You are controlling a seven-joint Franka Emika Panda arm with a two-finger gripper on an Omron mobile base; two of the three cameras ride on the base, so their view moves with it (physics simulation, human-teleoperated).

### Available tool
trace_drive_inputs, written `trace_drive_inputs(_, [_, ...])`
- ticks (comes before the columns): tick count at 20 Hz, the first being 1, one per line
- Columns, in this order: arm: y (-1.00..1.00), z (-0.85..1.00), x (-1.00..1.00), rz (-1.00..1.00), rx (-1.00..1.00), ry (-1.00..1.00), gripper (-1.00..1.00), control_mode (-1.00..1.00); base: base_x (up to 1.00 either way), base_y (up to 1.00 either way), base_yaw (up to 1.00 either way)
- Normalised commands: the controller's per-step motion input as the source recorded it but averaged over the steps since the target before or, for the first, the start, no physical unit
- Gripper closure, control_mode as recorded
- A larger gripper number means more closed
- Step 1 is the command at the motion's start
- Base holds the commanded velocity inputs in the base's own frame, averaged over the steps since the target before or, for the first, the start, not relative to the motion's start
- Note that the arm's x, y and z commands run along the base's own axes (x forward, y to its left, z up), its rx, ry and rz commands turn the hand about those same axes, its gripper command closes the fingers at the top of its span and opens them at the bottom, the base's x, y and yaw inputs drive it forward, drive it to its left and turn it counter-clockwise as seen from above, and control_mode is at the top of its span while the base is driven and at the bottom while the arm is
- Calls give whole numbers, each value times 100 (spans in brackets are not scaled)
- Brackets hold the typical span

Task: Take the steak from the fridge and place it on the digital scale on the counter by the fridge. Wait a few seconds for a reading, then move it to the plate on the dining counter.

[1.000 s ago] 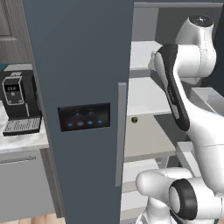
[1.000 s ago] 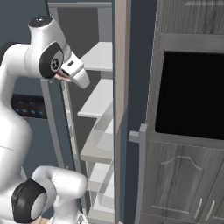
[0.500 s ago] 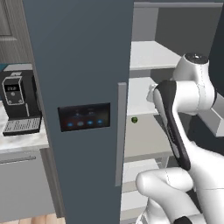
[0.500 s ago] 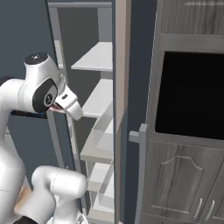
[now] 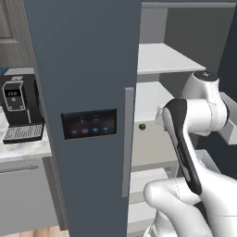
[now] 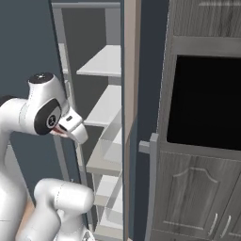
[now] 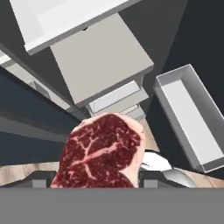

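Lowering since prev: fingers point(image 7: 94, 181) w/ steak point(image 7: 101, 151)

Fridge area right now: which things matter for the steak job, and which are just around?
Job:
- steak, held in the end effector
- fridge, door open
- counter

Just around:
- coffee machine
- small green item on a shelf
- dark wall oven

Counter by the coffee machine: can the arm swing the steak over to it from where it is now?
Probably not directly: the fridge door stands between the arm and the counter; the gripper holds the steak.
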Motion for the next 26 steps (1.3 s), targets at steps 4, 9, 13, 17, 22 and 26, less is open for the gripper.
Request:
trace_drive_inputs(4, [0, 0, 0, 0, 0, 0, 100, 100, -78, 38, 8])
trace_drive_inputs(9, [0, 0, 0, 0, 0, 0, 100, 100, -96, 88, 8])
trace_drive_inputs(13, [0, 0, 0, 0, 0, 0, 100, 100, -23, 100, 2])
trace_drive_inputs(17, [0, 0, 0, 0, 0, 0, 100, 100, 9, 100, 0])
trace_drive_inputs(22, [0, 0, 0, 0, 0, 0, 100, 100, 42, 100, 0])
trace_drive_inputs(26, [0, 0, 0, 0, 0, 0, 100, 100, 71, 100, 0])
